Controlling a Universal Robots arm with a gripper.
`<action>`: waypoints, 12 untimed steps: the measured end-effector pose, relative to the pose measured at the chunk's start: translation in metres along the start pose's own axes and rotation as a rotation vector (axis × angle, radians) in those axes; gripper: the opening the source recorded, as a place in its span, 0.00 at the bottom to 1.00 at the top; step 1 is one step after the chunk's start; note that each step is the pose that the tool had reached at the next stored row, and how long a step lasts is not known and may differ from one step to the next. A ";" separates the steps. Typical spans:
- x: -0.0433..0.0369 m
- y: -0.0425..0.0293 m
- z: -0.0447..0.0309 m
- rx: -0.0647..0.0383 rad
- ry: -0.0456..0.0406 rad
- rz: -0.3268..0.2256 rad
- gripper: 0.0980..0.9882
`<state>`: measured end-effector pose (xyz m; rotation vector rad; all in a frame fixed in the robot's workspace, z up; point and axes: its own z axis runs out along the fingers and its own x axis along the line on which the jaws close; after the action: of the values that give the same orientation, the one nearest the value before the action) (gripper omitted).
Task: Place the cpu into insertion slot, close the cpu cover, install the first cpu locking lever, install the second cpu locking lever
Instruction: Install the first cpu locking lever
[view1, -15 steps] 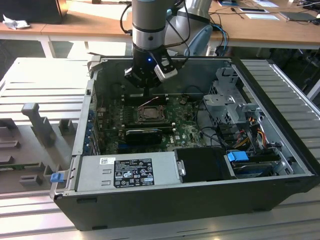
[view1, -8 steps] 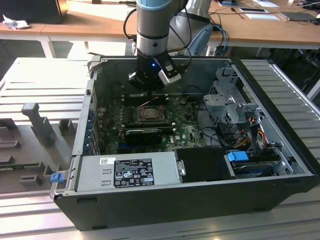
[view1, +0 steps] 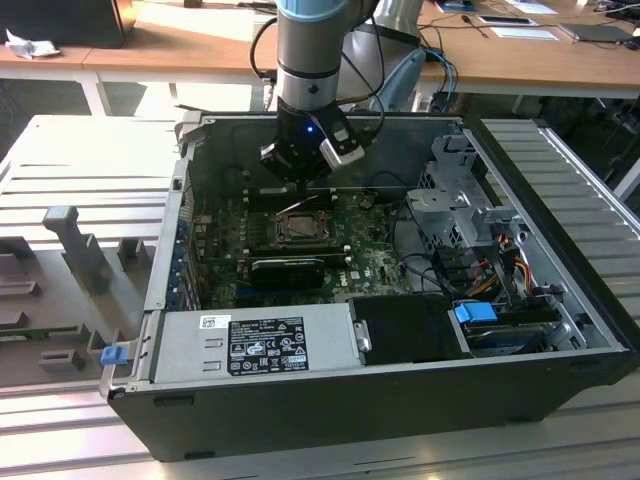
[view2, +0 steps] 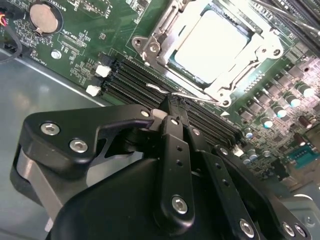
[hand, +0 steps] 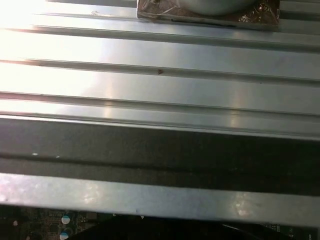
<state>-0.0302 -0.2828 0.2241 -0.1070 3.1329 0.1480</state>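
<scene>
Over the open case, exterior view: the dark gripper (view1: 300, 183) on the grey robot arm (view1: 315, 60) hangs inside the black computer case (view1: 400, 400). It is just above the insertion slot (view1: 300, 228), a square dark socket with a silver rim on the green circuit board (view1: 215, 265).
Exterior view, surroundings: the grey power supply box (view1: 255, 345) lies at the case's near wall, well apart from the socket.
Second wrist view, cpu: the small flat square cpu (view2: 210, 40), pale silvery metal, lies seated in the socket.
Second wrist view, cover: the thin silver cpu cover (view2: 161, 40) appears to lie down around the chip.
Second wrist view, lever: a thin silver wire locking lever (view2: 165, 90) runs along the socket's edge, between the socket and the black memory slots (view2: 130, 80).
Second wrist view, fingers: the black fingers (view2: 175, 150) are drawn narrow and meet at the gripper (view2: 172, 102) tip, right at the lever's hooked end. Whether they pinch the wire cannot be told. The chip lies just beyond the tip, apart from it.
Handling judgement: the lever is likely light, stiff and springy, and slippery. Its hooked end is the place to take hold. The chip and board look fragile.
First wrist view: a ribbed grey metal tabletop (hand: 160, 50) lies beyond the case's dark wall (hand: 160, 160).
</scene>
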 end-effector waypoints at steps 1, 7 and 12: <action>-0.0003 -0.0011 0.0011 0.000 0.0001 0.000 0.01; -0.0036 -0.0018 0.0029 0.000 0.0002 -0.002 0.01; -0.0088 -0.0024 0.0055 0.000 0.0007 -0.007 0.01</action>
<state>-0.0212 -0.2840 0.2184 -0.1180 3.1329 0.1479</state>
